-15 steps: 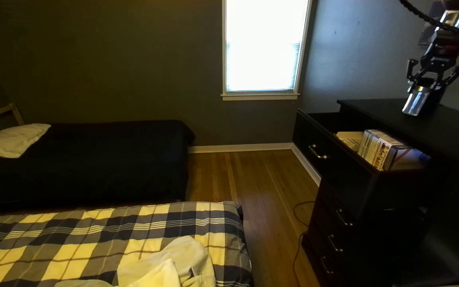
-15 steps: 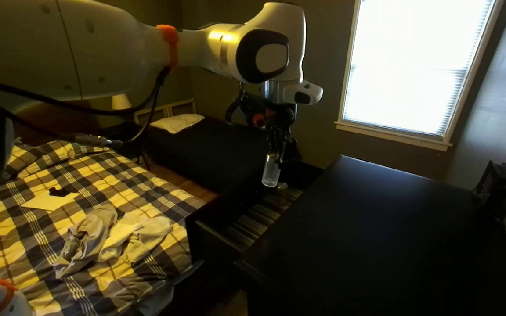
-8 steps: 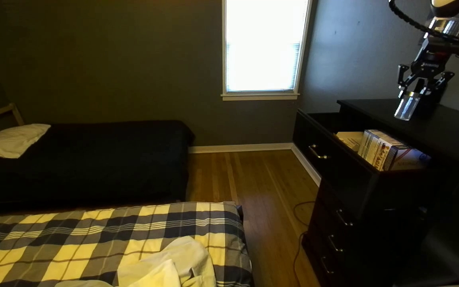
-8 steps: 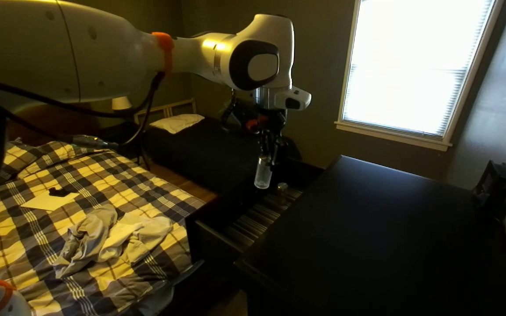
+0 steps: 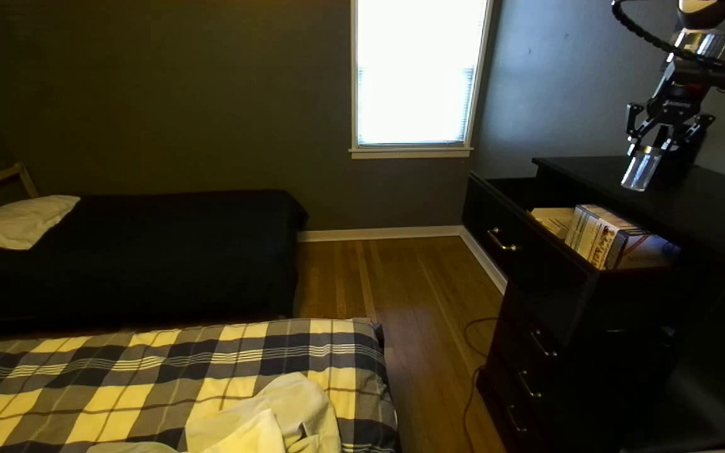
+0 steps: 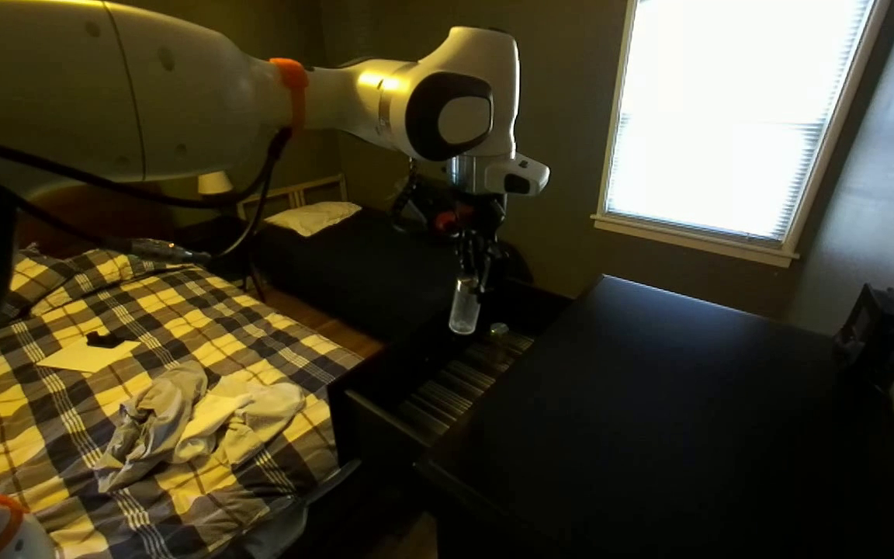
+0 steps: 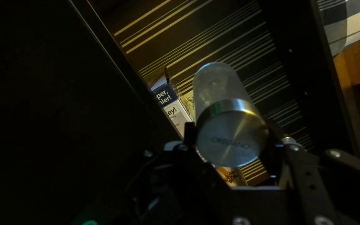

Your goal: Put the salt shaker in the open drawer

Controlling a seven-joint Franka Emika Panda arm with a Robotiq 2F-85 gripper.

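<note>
Pinching clear, cylindrical shaker (image 6: 464, 309) by its brushed-metal cap (image 7: 230, 134) in black two-fingered gripper (image 5: 649, 148); holding it slightly aslant above black-fronted open drawer (image 5: 542, 270) of tall black dresser (image 6: 649, 388), not yet inside. Foremost risk, as judged: releasing too high, hence tipping, rolling or, if glass, cracking on dark, pale-striped lining (image 7: 217, 39). Next: sliding or twisting loose, from being held at cap alone. Also possible: knocking against drawer's black inner front wall (image 7: 298, 72) on descent, or landing atop blue-and-white printed carton (image 7: 167, 98) or small glassy jar-like piece (image 6: 499, 330), from lowering off to one side. Between views: reading OREGANO on cap in wrist view only, hence perhaps not salt inside. Placed plainly over drawer in wrist view; in an exterior view, lined up against dresser's flat top instead, hard to judge for depth. Visible there too: gold-toned bar handle (image 5: 501, 240) and upright row of thin, pale-spined cases (image 5: 592, 236), with no handle in wrist view. As for jar-like piece: fairly distinct in an exterior view; in wrist view, only a metal-topped sliver (image 7: 290, 141) beside gripper, cannot tell whether the same.
</note>
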